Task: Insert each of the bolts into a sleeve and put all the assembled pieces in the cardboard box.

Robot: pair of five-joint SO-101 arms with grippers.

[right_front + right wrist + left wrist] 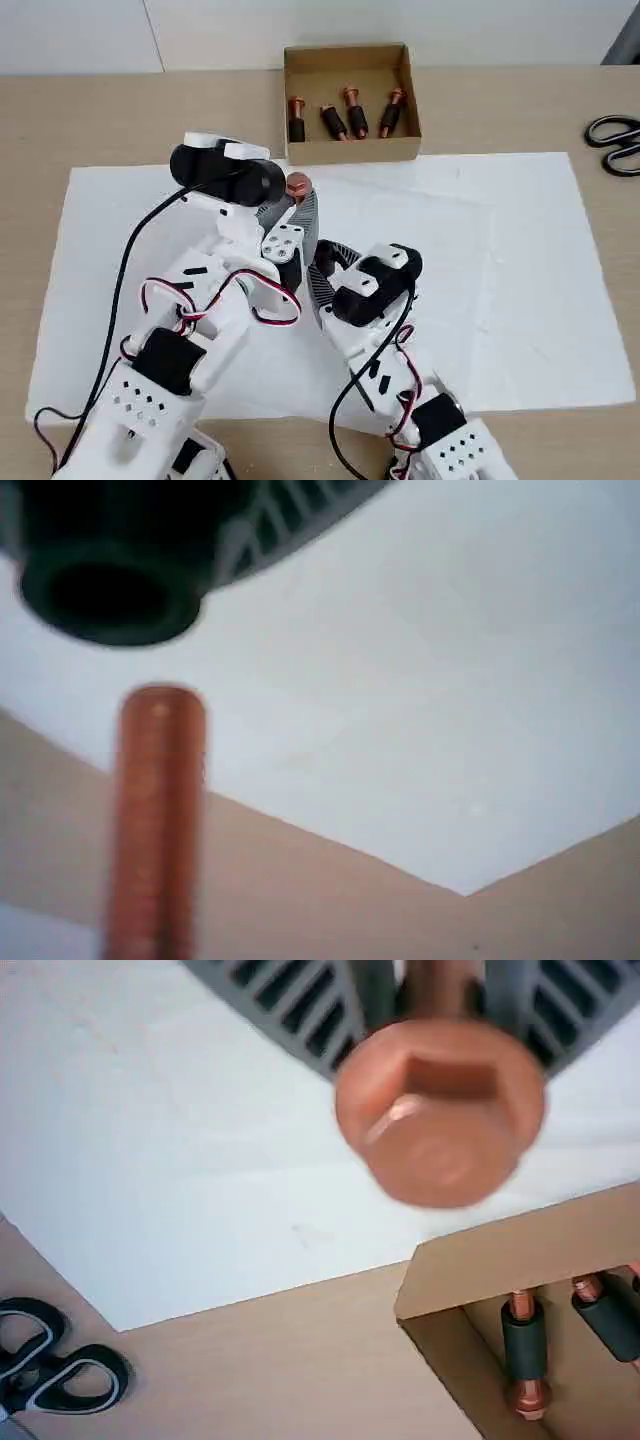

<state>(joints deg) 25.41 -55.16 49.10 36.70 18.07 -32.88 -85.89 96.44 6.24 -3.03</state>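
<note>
My left gripper [300, 203] is shut on a copper bolt [298, 186], just in front of the cardboard box [350, 151]. In the left wrist view the bolt's hex head [440, 1110] sits between the grey fingers [285, 995]. My right gripper [322, 262] is close in front and to the right of the left one, shut on a black sleeve [108, 592]. In the right wrist view the bolt's threaded shank [160, 810] points at the sleeve's open end with a small gap between them. Several assembled pieces [344, 116] lie in the box [500, 1260].
A white paper sheet [480, 260] covers the middle of the wooden table. Black scissors [615, 143] lie at the far right edge, and they appear in the left wrist view as scissors [55, 1375]. Both arms crowd the sheet's near left part.
</note>
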